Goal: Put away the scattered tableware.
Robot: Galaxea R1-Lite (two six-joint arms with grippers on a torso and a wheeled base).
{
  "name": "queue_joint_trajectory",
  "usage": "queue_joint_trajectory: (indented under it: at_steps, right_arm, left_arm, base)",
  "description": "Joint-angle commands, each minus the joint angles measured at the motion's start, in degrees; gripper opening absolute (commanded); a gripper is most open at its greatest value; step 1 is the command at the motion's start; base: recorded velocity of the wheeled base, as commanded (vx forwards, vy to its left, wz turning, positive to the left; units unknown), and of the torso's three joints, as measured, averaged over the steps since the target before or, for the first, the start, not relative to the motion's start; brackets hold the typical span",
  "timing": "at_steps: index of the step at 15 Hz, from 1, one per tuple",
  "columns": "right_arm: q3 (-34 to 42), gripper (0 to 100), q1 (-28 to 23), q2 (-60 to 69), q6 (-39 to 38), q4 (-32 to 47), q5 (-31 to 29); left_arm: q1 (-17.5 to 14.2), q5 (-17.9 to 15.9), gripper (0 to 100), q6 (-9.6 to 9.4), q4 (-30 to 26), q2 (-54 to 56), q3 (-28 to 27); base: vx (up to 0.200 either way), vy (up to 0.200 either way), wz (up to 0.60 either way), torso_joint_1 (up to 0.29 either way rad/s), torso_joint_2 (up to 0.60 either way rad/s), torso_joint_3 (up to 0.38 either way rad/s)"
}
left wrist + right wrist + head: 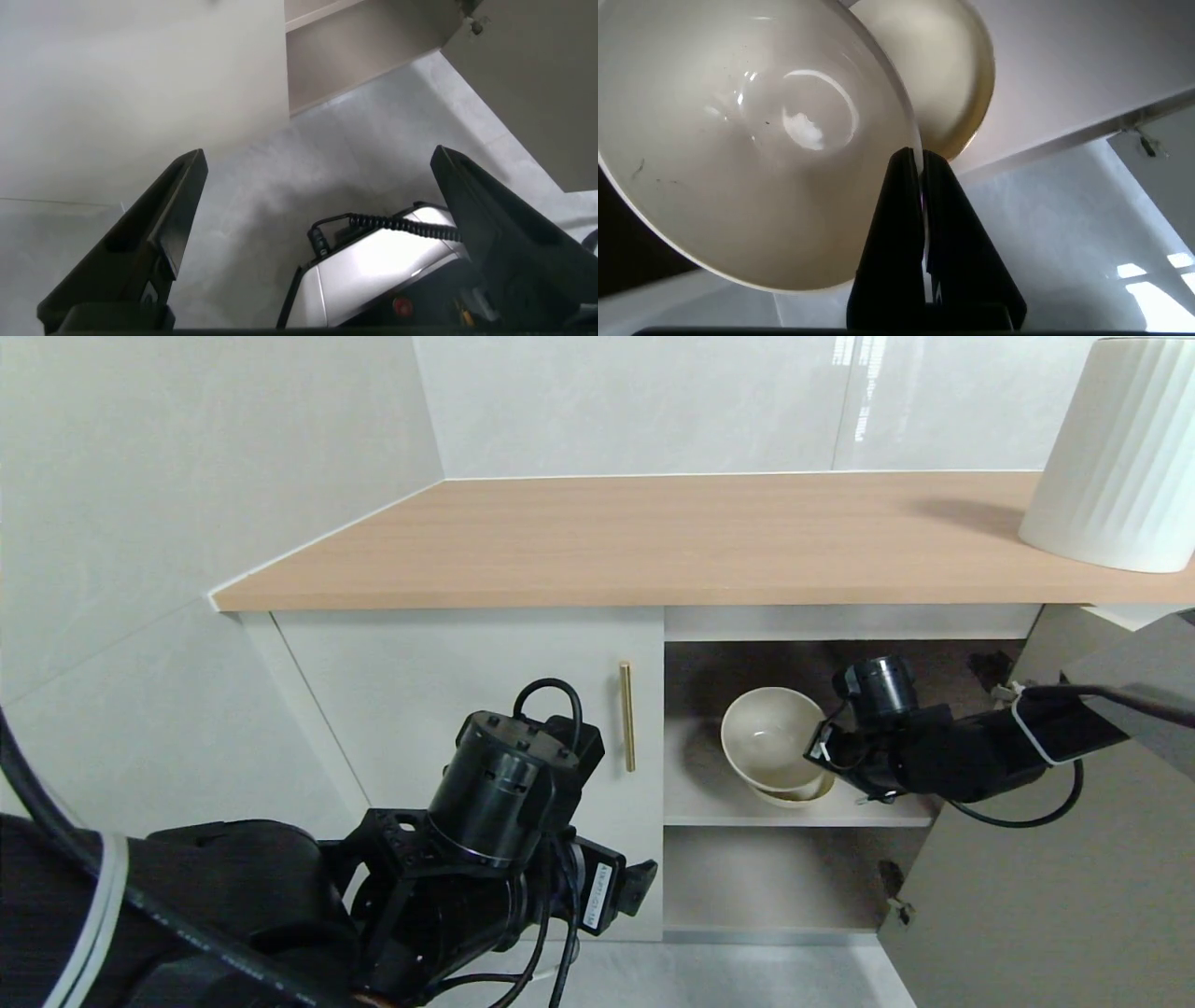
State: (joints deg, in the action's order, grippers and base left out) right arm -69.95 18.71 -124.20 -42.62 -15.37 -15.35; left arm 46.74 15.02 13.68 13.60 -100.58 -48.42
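seating the bowl on the cabinet shelf

left gripper (318, 163) is closest, held low in front of the closed door (467, 691). its jaws are spread wide with nothing between them, pointing at the floor (355, 177). it has no part in this step and is best left clear of the opening.

the work is on the right. right gripper (822, 747) is inside the open cabinet (709, 663), clamped on the rim of the cream bowl (770, 737), one finger inside the wall and one outside. the bowl is tilted, its mouth turned up and toward the robot. its base sits over a smaller yellowish dish (803, 793) that lies on the middle shelf (700, 803). the two look to be in contact, though i cannot tell for sure.

judging from this, the step in hand is setting the bowl down to nest on the dish. to do it well:
- roll the wrist so the rim comes level before letting go
- lower until the foot bears squarely on the dish
- part the fingers only a little and draw straight back out of the opening

a release while tilted could let the bowl rock or slide off the dish.
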Motion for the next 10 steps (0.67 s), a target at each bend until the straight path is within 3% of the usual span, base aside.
queue_joint_trajectory:
  at_steps: [1,10]
  right_arm:
    - [-0.27,0,-0.61,-1.93,0.08,-1.41,-0.21]
    - [-3.18,0,-3.33,-6.41,0.17,-1.85,-0.91]
  left_arm:
    - [0.02,0.01,100,0.03,0.02,-0.23,-0.01]
    - [0.02,0.01,100,0.12,0.02,-0.23,-0.09]
  base:
    - [0.0,0.0,0.0,0.0,0.0,0.0]
    - [0.0,0.0,0.0,0.0,0.0,0.0]
